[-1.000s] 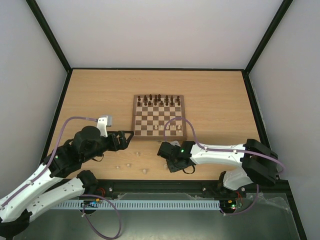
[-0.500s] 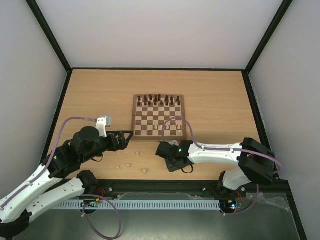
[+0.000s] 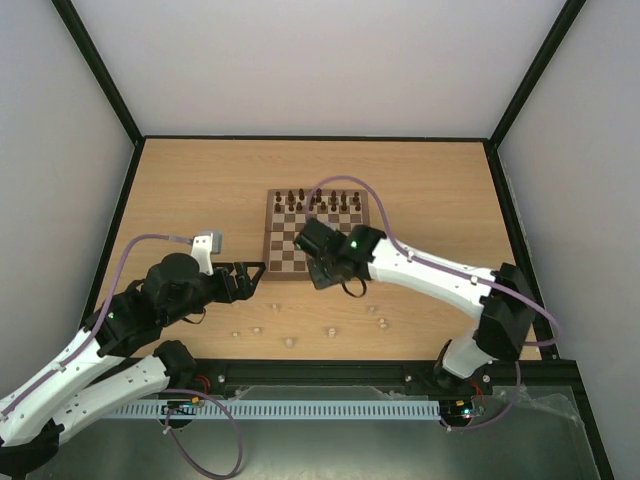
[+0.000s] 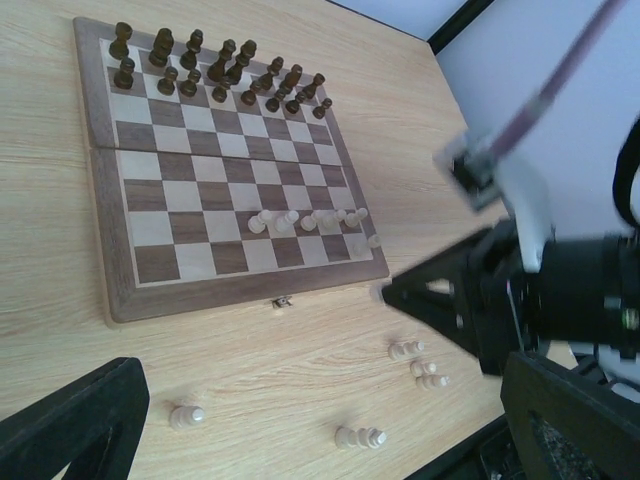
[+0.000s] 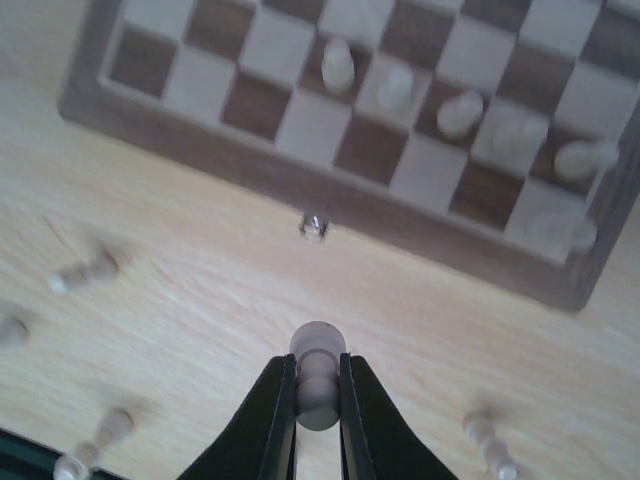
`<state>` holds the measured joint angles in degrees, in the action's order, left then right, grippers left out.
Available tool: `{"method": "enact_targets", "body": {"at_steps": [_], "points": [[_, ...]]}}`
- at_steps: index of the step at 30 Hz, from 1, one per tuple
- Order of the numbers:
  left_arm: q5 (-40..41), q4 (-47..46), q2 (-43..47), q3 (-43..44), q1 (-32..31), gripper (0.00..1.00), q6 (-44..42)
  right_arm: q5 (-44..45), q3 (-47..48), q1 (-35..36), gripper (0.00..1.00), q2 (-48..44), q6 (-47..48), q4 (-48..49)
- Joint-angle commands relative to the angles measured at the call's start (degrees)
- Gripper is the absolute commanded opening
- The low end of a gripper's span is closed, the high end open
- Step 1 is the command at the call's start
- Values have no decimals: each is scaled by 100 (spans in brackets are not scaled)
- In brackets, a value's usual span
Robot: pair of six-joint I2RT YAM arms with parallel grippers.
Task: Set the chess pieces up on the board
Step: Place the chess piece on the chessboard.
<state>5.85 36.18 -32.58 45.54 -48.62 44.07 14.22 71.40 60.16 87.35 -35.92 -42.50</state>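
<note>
Between right fingers, pale piece

Layout seen from above.
I find the board mid-way on the surface; dark pieces fill its far rows; pale chess pieces line a near row, others lie loose before its near edge.

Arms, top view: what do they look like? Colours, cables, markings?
Both the left arm and right arm have white rounded link shells with black joint housings. A lavender cable loops along each. A green light glows near the right wrist. The left tool and right tool have black tapered fingers. No printed markings visible.
</note>
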Motion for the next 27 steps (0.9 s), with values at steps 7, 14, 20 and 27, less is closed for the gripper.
{"method": "enact_targets", "body": {"at_steps": [7, 14, 20, 27], "points": [[50, 220, 318, 40, -22, 100, -78, -600, 2225, -600, 7, 1786, 1382, -728], [-50, 250, 518, 27, -16, 100, -92, -776, 2887, -672, 6, 2666, 1560, -807], [-92, 304, 638, 20, -18, 100, -90, -735, 3240, -698, 6, 3176, 1630, -903], [-97, 370, 759, 51, -22, 100, -71, -546, 3505, -813, 6, 3503, 1621, -1016]]}}
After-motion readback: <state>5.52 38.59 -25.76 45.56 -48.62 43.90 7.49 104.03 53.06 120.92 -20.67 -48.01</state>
